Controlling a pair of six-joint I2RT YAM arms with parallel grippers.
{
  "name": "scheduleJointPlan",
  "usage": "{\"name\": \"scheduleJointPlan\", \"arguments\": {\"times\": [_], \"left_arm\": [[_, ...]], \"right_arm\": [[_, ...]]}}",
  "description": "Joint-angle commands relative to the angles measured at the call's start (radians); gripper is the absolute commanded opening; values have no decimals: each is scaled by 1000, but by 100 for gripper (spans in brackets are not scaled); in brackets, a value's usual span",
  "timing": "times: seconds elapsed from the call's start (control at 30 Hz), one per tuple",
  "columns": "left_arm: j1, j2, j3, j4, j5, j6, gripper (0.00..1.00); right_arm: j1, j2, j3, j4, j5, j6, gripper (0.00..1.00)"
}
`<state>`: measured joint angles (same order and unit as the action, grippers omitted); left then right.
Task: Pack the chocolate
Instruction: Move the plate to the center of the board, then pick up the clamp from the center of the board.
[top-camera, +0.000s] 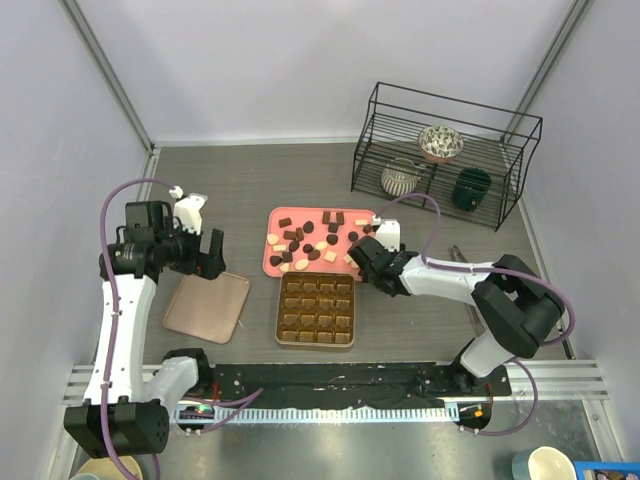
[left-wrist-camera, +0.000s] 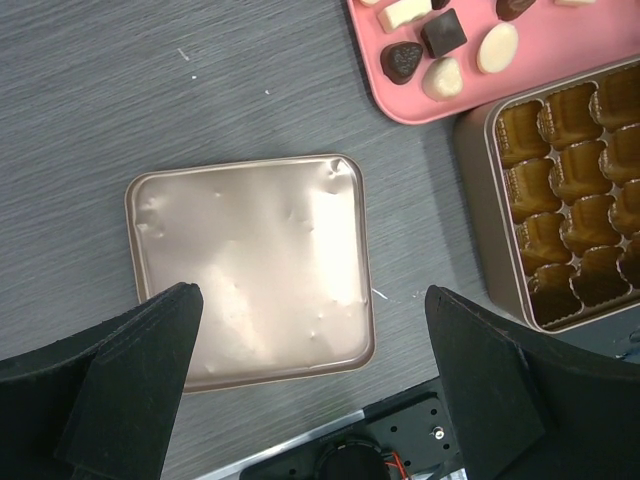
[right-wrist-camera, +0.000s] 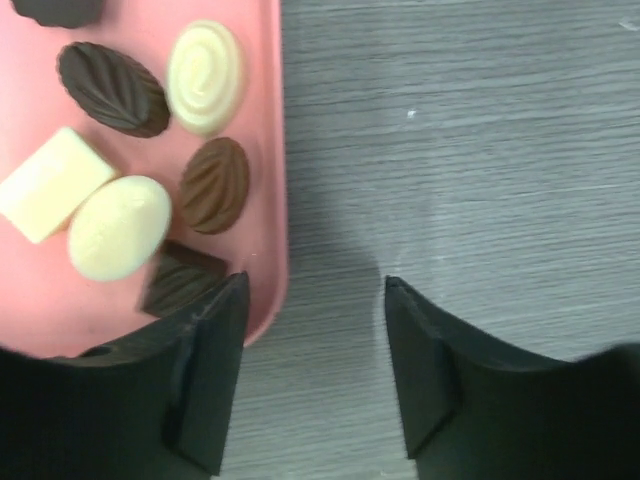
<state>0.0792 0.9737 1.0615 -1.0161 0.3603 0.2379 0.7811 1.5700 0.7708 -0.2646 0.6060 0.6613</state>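
The chocolate (top-camera: 308, 245) lies loose on a flat pink tray (top-camera: 310, 213): several dark, mid-brown and cream pieces. The gold-brown gridded box (top-camera: 316, 343) sits in front of the tray; the cells that show look empty. My right gripper (top-camera: 360, 263) is open and empty, low at the tray's near right corner. In the right wrist view (right-wrist-camera: 315, 290) its left finger stands over the tray edge (right-wrist-camera: 265, 100), next to a dark square piece (right-wrist-camera: 180, 276) and a mid-brown oval (right-wrist-camera: 216, 184). My left gripper (top-camera: 205, 255) is open and empty above the box's lid (left-wrist-camera: 250, 260).
The lid (top-camera: 207, 306) lies flat left of the box. A black wire rack (top-camera: 445, 120) with bowls and cups stands at the back right. A thin metal item (top-camera: 458, 256) lies beneath my right arm. In the left wrist view the tray (left-wrist-camera: 365, 35) and box (left-wrist-camera: 478, 190) are at the right.
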Motion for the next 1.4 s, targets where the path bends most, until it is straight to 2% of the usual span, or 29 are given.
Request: {"name": "scheduleJointPlan", "arguments": {"times": [0.0,0.07,0.23,0.37,0.5,0.6,0.93,1.37], "left_arm": [[7,-13,15,-19,34,20,100],[7,-18,15,-24,31,29,100],[5,-26,5,-9,40,38,100],[7,-21,-12,25,46,41,100],[7,-1,-18,33,48,58,100],[7,-1,-15,30,43,69,100],[7,-27,-23,36,43,86,100],[7,-27,-41,40,32,100,100]], "right_arm": [[-31,-77,63,-149,18,4,69],[-71,-140,93,-212,35,11,75],[-261,-226,156,-425,44,31,76],[-442,-264,163,-485,35,-11,76],[-528,-260,162,-509,31,-34,75],[-583,-240,157,-515,29,-49,71],[-664,-143,159,-507,-69,-92,59],[-669,-73,104,-449,-126,-97,52]]}}
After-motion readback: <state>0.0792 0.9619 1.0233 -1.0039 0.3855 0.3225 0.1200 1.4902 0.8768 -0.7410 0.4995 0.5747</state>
